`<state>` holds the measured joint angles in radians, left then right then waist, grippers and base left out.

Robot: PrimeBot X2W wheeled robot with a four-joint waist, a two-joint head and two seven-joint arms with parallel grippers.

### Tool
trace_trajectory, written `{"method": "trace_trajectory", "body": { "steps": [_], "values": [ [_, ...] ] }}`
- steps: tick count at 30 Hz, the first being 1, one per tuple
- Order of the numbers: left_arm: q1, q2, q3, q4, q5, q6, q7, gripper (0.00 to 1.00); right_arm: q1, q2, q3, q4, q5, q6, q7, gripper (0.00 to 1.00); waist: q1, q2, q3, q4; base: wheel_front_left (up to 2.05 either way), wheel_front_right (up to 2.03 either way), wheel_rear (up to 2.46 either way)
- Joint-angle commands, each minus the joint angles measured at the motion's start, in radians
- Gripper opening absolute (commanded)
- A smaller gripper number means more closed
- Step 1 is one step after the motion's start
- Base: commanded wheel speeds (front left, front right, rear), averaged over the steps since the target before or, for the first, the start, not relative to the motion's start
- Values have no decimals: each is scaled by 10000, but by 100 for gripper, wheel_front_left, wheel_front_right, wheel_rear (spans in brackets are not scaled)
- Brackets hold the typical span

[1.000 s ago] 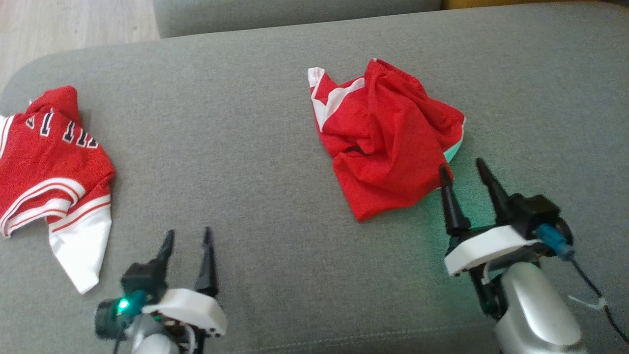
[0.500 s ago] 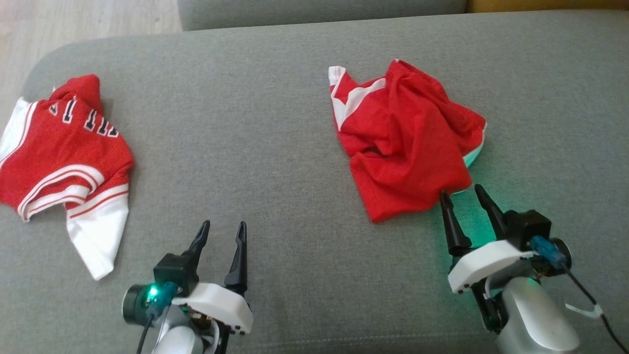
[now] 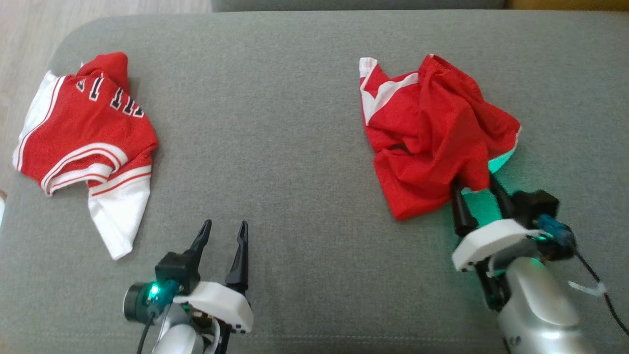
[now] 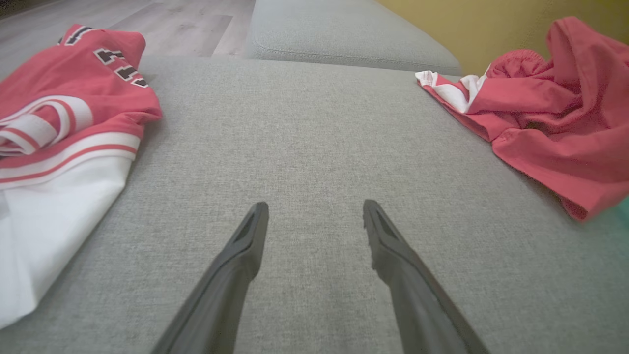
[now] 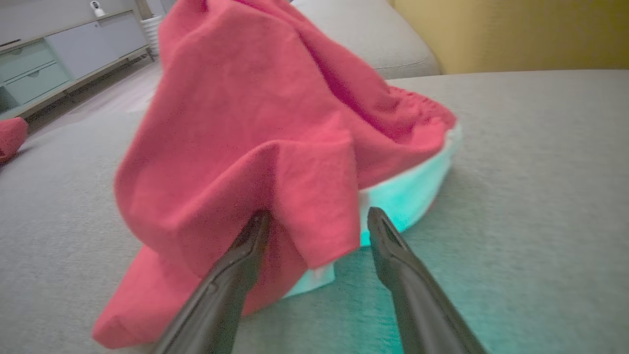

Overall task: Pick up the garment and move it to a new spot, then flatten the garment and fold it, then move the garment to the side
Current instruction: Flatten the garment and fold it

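The garment (image 3: 432, 132) is a crumpled red piece with white trim, lying on the right half of the grey cushion (image 3: 275, 147). It shows too in the left wrist view (image 4: 550, 113) and rises as a heap in the right wrist view (image 5: 255, 113). My right gripper (image 3: 475, 189) is open at its near edge, fingertips tucked under the cloth. A hanging red fold lies between the two fingers (image 5: 317, 219). My left gripper (image 3: 224, 226) stands open over bare cushion near the front edge, nothing between its fingers (image 4: 315, 206).
A second red and white jersey (image 3: 88, 132) with dark lettering lies at the cushion's left end (image 4: 49, 108). Wooden floor (image 3: 24, 29) lies beyond that end. Another grey cushion (image 4: 344, 34) and a yellow wall (image 4: 491, 24) stand behind.
The head camera has turned, so the whole picture shifted right. My right gripper has pushed forward into the garment's near edge, and its tips now sit under the cloth. The left gripper has hardly moved.
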<state>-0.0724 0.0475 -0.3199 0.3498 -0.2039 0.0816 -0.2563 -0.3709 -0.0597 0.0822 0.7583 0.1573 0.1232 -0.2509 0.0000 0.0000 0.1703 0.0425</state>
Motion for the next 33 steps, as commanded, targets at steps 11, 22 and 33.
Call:
{"method": "trace_trajectory", "body": {
  "steps": [11, 22, 33],
  "values": [
    [-507, 28, 64, -299, -65, -87, -55, 100, -508, 91, 3422, -2002, 1864, 75, -109, 0, 0, 0, -11, 222, 0, 0, 0],
    [-696, 28, -687, -121, -335, -135, -55, 100, -1896, 94, 7075, -1954, 3942, 75, -109, 100, 0, 0, -198, 782, 0, 0, 0],
    [-648, 28, -723, -185, -446, 7, -55, 100, -1062, -1067, 5905, -1534, 3947, 75, -109, 100, 0, 0, -44, 400, 0, 0, 0]
  ]
}}
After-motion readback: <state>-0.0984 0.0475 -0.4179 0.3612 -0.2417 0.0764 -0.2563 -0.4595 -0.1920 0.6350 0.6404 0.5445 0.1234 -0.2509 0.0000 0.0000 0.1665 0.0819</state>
